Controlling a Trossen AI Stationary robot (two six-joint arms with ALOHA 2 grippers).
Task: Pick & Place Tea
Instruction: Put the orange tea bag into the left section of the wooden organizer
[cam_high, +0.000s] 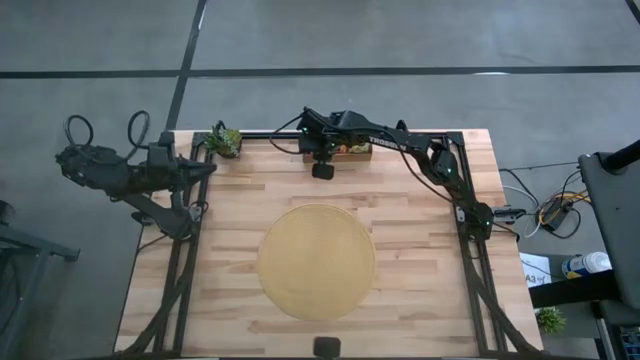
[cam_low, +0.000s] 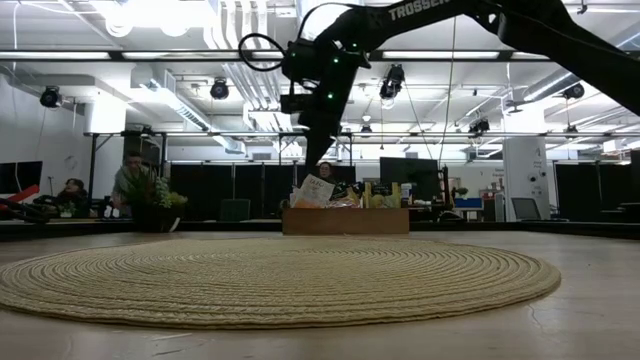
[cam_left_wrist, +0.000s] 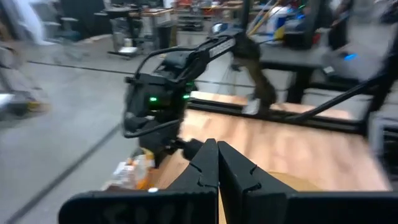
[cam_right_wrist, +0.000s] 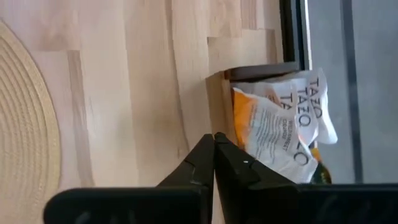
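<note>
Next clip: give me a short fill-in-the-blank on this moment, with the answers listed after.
1. The right pincer is shut and holds ___.
2. It hangs by the wooden tray at the table's ___ edge.
3. The white and orange tea sachets sit in the ___.
4. The round mat carries ___ sachets.

Missing words: nothing; far; tray; no

A dark arm (cam_low: 400, 30) reaches down above the wooden tray (cam_low: 345, 220) at the table's far edge, sachets (cam_low: 316, 191) standing in it; the round mat (cam_low: 270, 275) lies nearer
</note>
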